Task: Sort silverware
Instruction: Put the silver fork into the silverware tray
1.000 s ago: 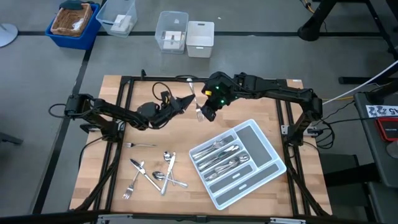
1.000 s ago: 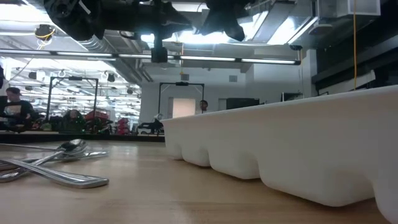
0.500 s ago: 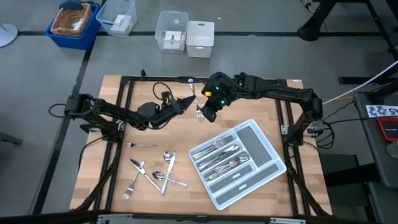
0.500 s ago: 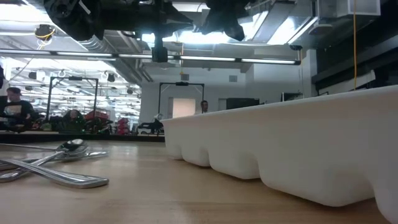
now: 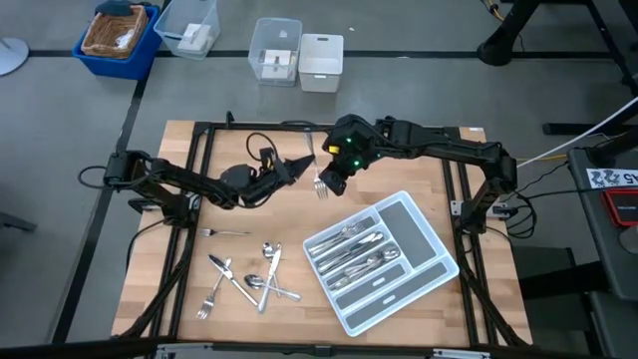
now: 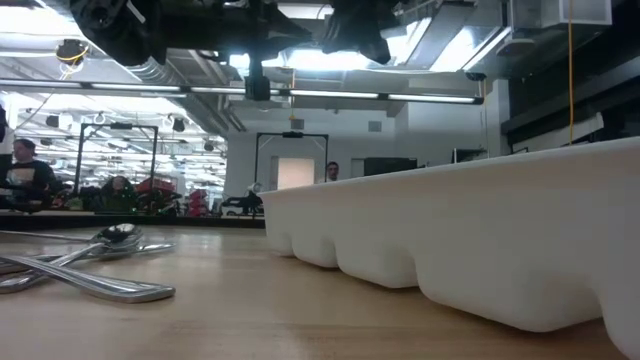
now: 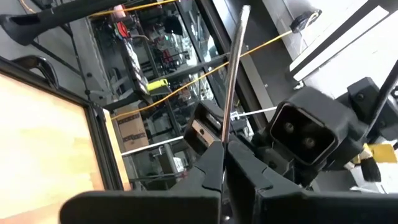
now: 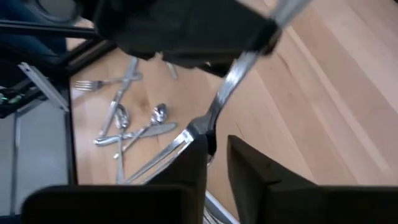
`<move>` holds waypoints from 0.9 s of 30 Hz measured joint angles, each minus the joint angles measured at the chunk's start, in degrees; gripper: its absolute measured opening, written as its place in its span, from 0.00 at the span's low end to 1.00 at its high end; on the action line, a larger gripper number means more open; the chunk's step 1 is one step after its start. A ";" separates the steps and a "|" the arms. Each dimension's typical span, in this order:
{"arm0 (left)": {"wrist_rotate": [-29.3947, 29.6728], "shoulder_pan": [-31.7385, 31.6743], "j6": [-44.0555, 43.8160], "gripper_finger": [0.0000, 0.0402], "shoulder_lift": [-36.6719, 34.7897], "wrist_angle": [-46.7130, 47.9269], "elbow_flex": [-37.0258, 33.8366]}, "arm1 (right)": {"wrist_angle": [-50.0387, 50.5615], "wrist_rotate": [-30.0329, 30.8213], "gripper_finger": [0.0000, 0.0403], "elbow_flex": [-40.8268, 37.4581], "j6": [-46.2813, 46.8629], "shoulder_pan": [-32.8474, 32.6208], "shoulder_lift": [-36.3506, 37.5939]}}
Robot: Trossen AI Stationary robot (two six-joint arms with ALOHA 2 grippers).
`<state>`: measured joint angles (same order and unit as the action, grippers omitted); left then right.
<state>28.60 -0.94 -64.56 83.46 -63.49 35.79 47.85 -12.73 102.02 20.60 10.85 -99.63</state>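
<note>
A silver fork point(image 5: 318, 181) is held in the air over the table's far middle. My left gripper point(image 5: 295, 167) is shut on its handle. My right gripper point(image 5: 331, 179) meets it from the right; its fingers point(image 8: 193, 165) stand a narrow gap apart at the fork's neck point(image 8: 214, 121). Several loose forks, spoons and knives point(image 5: 249, 274) lie flat on the wood near the left, and they also show in the low view point(image 6: 90, 265). More silverware point(image 5: 354, 254) lies in the compartments of the light grey tray point(image 5: 444, 254). My left gripper pinches the fork's handle point(image 7: 225, 134) between its two fingers, coming level from the table's left and lying across it. The handle's free end point(image 7: 244, 12) sticks out past the fingertips, and the fork is lifted clear. My right gripper has its fingers at the fork's neck; whether they touch it I cannot tell.
The tray's white wall point(image 6: 480, 240) fills the right of the low view. Clear plastic boxes point(image 5: 276, 50), a white box point(image 5: 321, 62) and a blue bin point(image 5: 118, 35) sit on the floor beyond the far edge. Black frame rails point(image 5: 199, 150) run along the table's sides.
</note>
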 joint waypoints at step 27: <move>-0.97 4.32 6.05 0.01 -0.15 -0.61 0.00 | -4.94 -11.16 0.04 -0.02 0.28 0.02 0.00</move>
<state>27.63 3.37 -58.51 83.31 -64.09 35.79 42.90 -23.89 102.00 20.88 10.87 -99.63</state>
